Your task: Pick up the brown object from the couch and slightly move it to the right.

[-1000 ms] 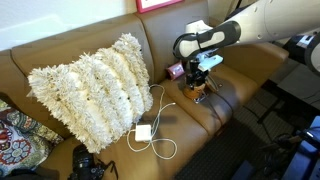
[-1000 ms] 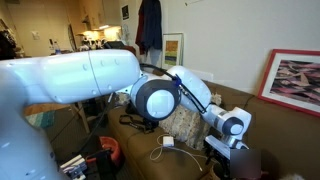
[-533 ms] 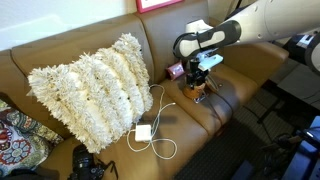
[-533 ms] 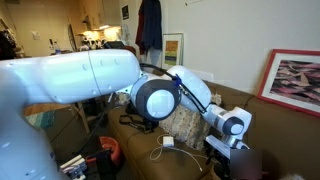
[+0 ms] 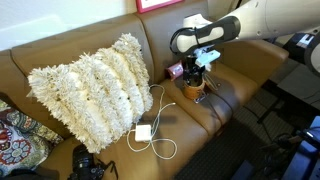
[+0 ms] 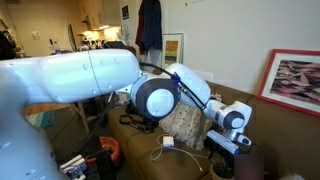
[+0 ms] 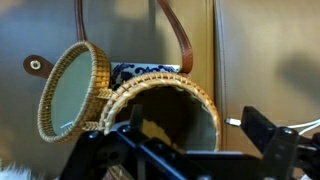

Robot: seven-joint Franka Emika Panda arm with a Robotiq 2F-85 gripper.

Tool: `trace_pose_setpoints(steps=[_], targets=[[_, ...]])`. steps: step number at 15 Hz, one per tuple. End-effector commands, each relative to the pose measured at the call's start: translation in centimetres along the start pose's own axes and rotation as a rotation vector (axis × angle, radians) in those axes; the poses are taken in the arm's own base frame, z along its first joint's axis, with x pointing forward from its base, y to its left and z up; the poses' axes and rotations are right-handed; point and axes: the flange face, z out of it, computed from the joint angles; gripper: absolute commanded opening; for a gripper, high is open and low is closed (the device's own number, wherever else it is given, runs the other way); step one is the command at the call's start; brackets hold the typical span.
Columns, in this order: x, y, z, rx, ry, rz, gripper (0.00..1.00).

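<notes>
Brown object point(image 7: 165, 110): hollow is seen dark, nothing made out inside; round lid point(image 7: 72, 90) is swung open beside it.
Place: set on the couch point(image 5: 60, 55) (blue square point(image 7: 145, 72) just behind).
Gripper point(image 7: 195, 140): fingers are spread either side of the rim; contact cannot be told.

In an exterior view, the couch point(image 5: 245, 80) seat serving as the counter lies bare from the brown object point(image 5: 197, 88) toward the picture's right edge, leaving room for a sideways pass. On the opposite side a white cable point(image 5: 160, 118) and charger point(image 5: 143, 132) lie on the cushion, with a fluffy pillow point(image 5: 90, 85) beyond. The backrest rises just behind. In the wrist view, a woven lid point(image 7: 72, 90) leans beside the rim, 2 straps point(image 7: 185, 35) run up behind, and a blue patterned square point(image 7: 145, 72) sits against the far rim. The jaws of the gripper point(image 7: 197, 138) stand spread, 1 on either side.
</notes>
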Motion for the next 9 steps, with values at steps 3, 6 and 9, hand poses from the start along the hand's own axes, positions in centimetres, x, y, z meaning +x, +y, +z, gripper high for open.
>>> trace_pose_setpoints(steps=[3, 6, 9], targets=[[0.1, -0.7, -0.4, -0.016, -0.011, -0.021, 1.00], [-0.4, -0.3, 0.6, -0.017, -0.039, -0.004, 1.00], [-0.9, 0.4, 1.6, -0.016, -0.070, 0.007, 1.00]])
